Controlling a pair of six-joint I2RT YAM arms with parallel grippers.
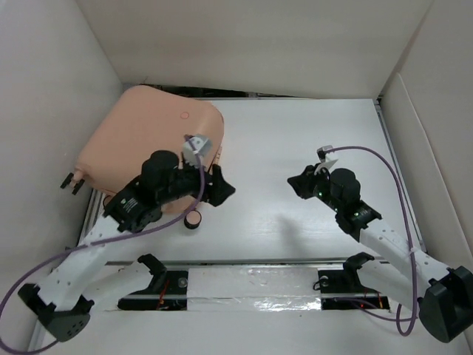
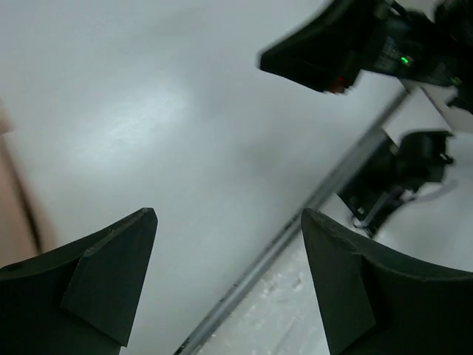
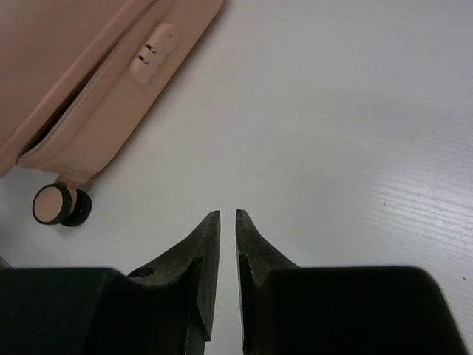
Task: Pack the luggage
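The peach-pink luggage [image 1: 148,133] lies flat and closed at the back left of the white table. In the right wrist view its side [image 3: 74,66] shows the dark zipper seam and a pink-and-black wheel [image 3: 55,205]. My left gripper [image 1: 224,189] is open and empty beside the luggage's near right corner, above bare table [image 2: 229,218]. A blurred strip of the luggage [image 2: 15,214] shows at the left edge of that view. My right gripper [image 1: 295,185] hangs over the middle of the table. Its jaws are shut with only a thin slit and hold nothing [image 3: 228,214].
A suitcase wheel [image 1: 193,220] sticks out under my left arm, and more wheels [image 1: 72,181] show at the luggage's left side. Cardboard walls [image 1: 44,89] enclose the table on three sides. A metal rail [image 1: 259,262] runs along the near edge.
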